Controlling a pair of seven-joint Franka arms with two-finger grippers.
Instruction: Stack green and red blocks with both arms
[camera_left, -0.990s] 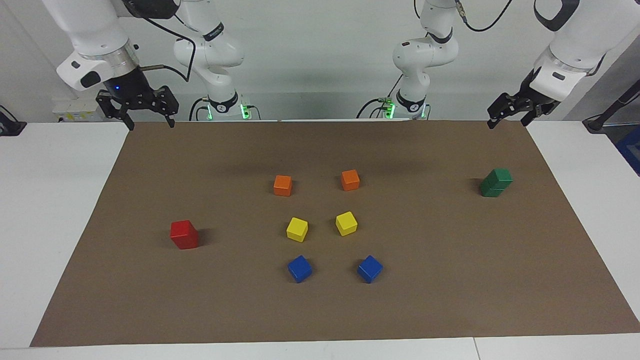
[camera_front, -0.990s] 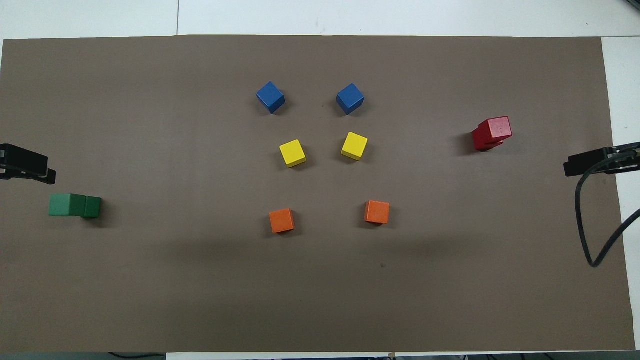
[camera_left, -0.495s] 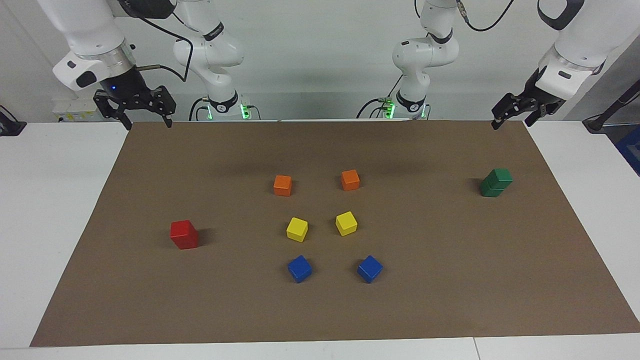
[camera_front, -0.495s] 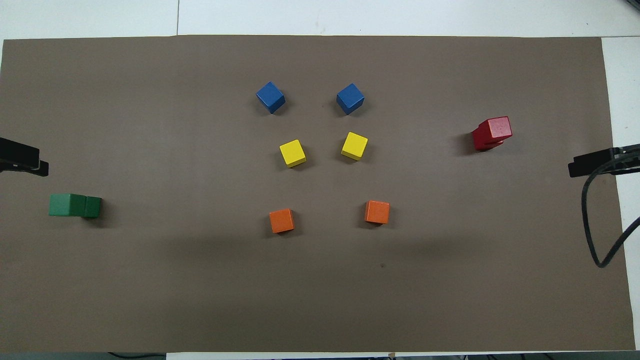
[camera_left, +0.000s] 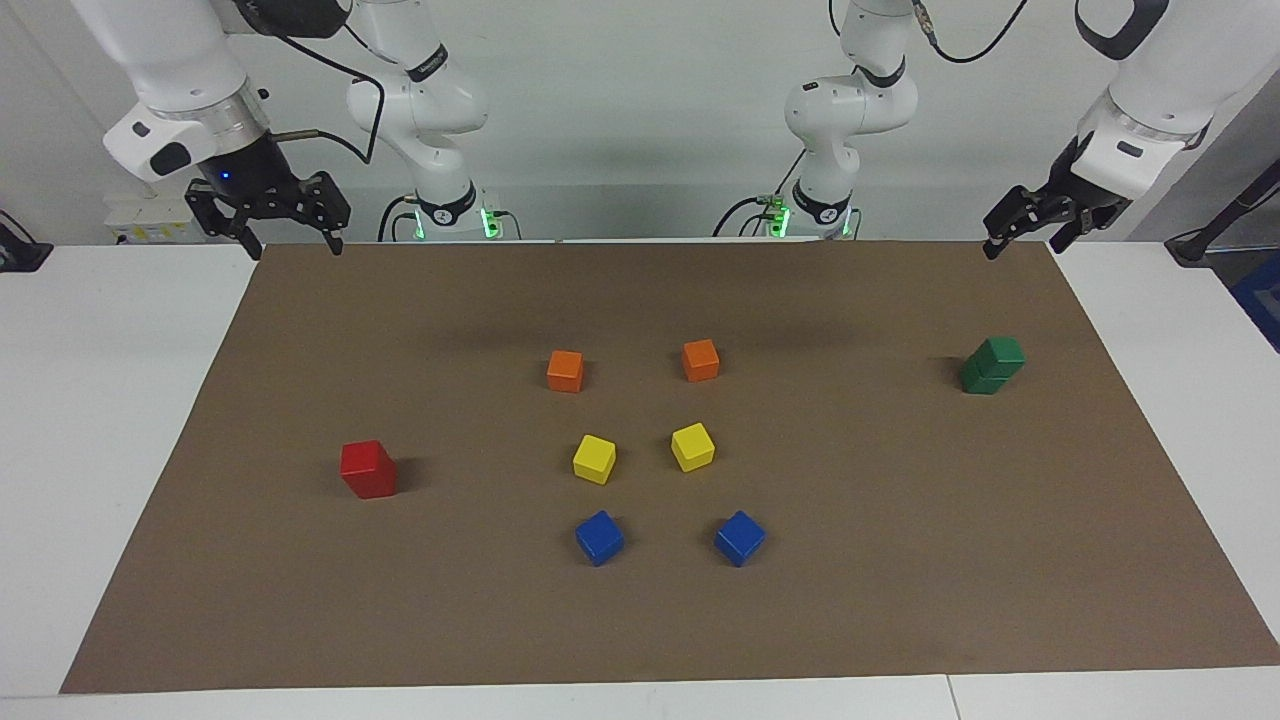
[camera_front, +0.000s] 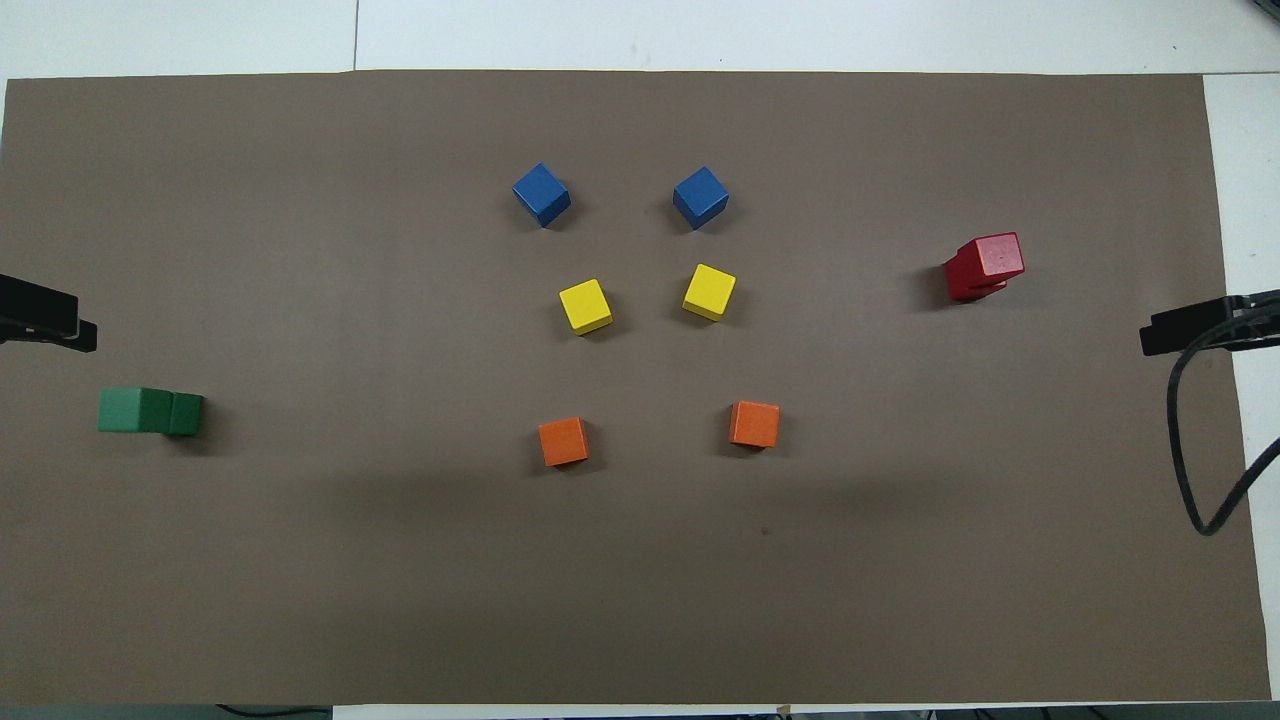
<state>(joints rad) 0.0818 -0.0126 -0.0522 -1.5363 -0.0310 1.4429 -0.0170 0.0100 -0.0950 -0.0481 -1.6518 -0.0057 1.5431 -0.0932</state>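
Observation:
Two dark green blocks stand stacked one on the other (camera_left: 992, 365) near the left arm's end of the brown mat, also in the overhead view (camera_front: 150, 410). Two red blocks stand stacked (camera_left: 367, 468) near the right arm's end, the top one slightly twisted in the overhead view (camera_front: 982, 265). My left gripper (camera_left: 1020, 240) is open, empty and raised over the mat's edge at its own end (camera_front: 60, 325). My right gripper (camera_left: 293, 245) is open, empty and raised over the mat's edge at its end (camera_front: 1175, 335). Neither touches a block.
Single cubes lie in pairs mid-mat: two orange (camera_left: 565, 371) (camera_left: 700, 360) nearest the robots, two yellow (camera_left: 594, 459) (camera_left: 692, 446), then two blue (camera_left: 599, 537) (camera_left: 739, 538) farthest. A black cable (camera_front: 1195, 450) hangs from the right arm. White table (camera_left: 110, 400) surrounds the mat.
Both grippers have drawn very slightly outward toward their own ends of the table, then stopped. The blocks have not moved.

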